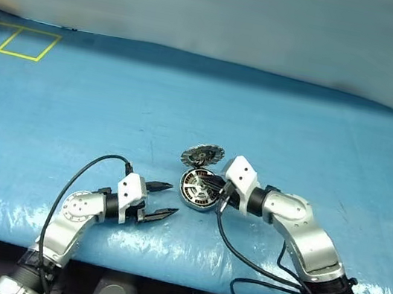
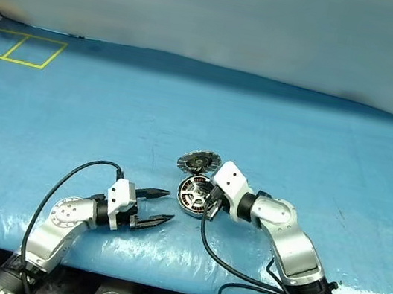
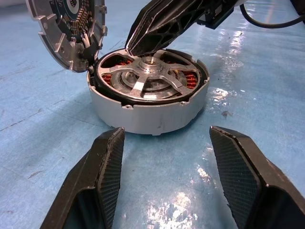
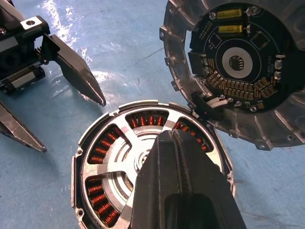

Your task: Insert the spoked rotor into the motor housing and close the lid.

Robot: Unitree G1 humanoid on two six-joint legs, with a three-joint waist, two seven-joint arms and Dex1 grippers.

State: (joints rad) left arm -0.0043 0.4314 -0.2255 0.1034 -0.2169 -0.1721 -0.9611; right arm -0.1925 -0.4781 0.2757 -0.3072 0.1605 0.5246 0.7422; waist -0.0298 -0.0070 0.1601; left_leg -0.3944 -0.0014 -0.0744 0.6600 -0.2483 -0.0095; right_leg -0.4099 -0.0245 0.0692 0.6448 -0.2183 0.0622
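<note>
A: Any writing legible?
B: None; the print on the lid's circuit board is too small to read.
A: Item one?
B: Motor housing (image 3: 147, 107): round, shallow silver metal cup, copper-red windings inside, on the blue plastic-covered table (image 1: 297, 134) near its front edge, about midway along.
A: Item two?
B: Spoked rotor (image 4: 125, 157): flat silver wheel, seated inside the housing.
A: Item three?
B: Lid (image 4: 238, 67): notched silver disc, hinged at the housing's rim, standing open, dark circuit board showing.
A: Grippers?
B: Right gripper (image 4: 175, 143): ribbed black fingers pressed together, tips over the rotor's hub. Left gripper (image 1: 157, 199): fingers spread, empty, just beside the housing.
</note>
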